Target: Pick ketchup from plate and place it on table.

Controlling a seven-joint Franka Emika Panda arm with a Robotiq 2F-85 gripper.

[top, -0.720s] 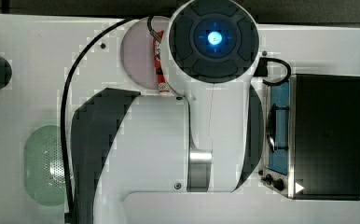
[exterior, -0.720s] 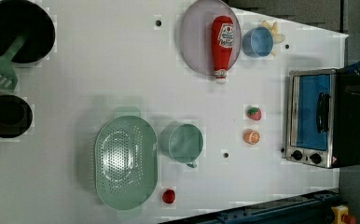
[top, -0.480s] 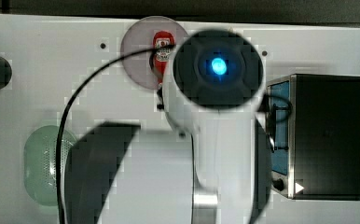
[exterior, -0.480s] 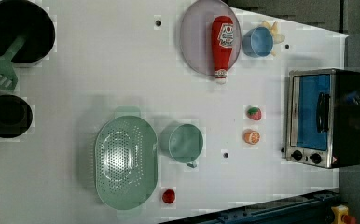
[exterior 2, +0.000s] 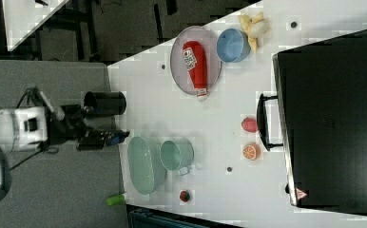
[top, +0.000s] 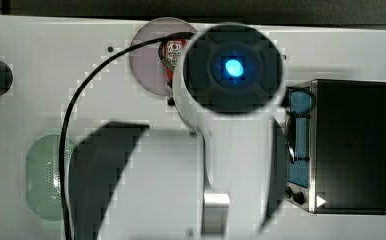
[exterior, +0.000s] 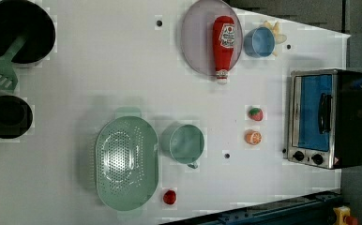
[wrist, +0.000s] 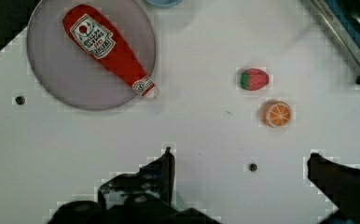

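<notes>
1. Lying on its side on the plate (exterior: 195, 42), the ketchup (exterior: 222, 44) rests along the plate's edge nearest the blue bowl (exterior: 258, 42) in the left view, its whitish cap end poking just past the rim over the table (exterior: 99, 79).
2. In the wrist view the claw (wrist: 241, 175) is released, its two dark fingers (wrist: 162, 175) spread wide apart above bare table, holding nothing, well apart from the ketchup (wrist: 110, 46).
3. A strawberry (wrist: 254, 79) and an orange slice (wrist: 277, 114) lie near each other on the table, between the plate and the toaster oven (exterior: 327, 117).
4. In the left view, a green perforated dish (exterior: 126, 161) sits just beside a green cup (exterior: 186, 144), with a small red fruit (exterior: 169, 197) near both.
5. In the top view the arm (top: 231, 100) covers part of the plate (top: 148, 60) and most of the ketchup (top: 173, 52).
</notes>
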